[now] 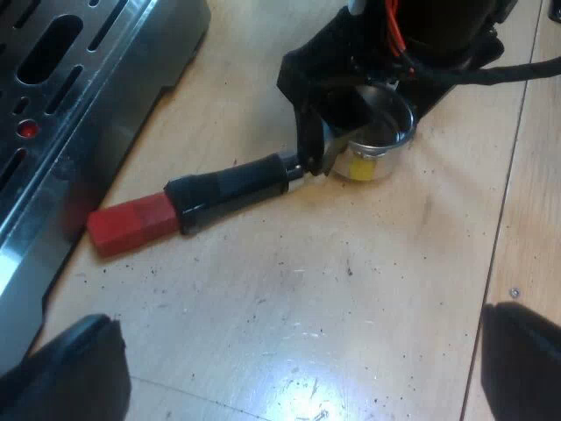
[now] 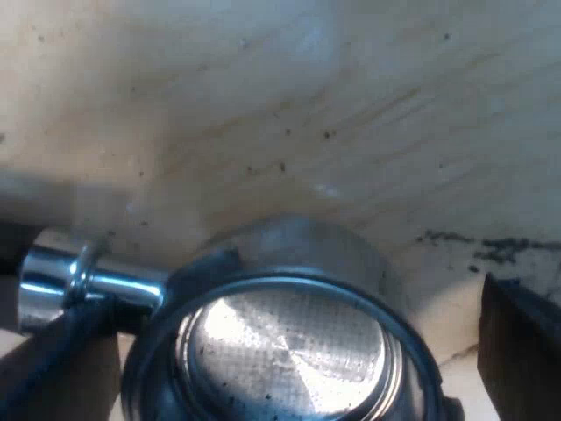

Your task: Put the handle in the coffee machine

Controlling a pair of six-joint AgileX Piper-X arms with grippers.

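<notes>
Right tool (image 2: pixel 289 360): open, set astride the basket (image 2: pixel 263 342) of the holder (image 1: pixel 237 184), one finger (image 2: pixel 53 368) close at the holder's metal neck, the other just past the basket rim; no squeeze to see yet. Left tool (image 1: pixel 289 373): open wide also, empty, hanging well apart from the holder. Seems only at the start of the task: not lifted, not locked in. Holder position: flat on the tabletop (image 1: pixel 368 289), with the espresso machine (image 1: pixel 79 96) just beside the holder's red end (image 1: pixel 131 224). Left to do, probably: close on the neck, lift, carry to the machine's front, turn in. Reaches steeply down onto the holder with the right arm; looks at the holder from above and aside with the left.
</notes>
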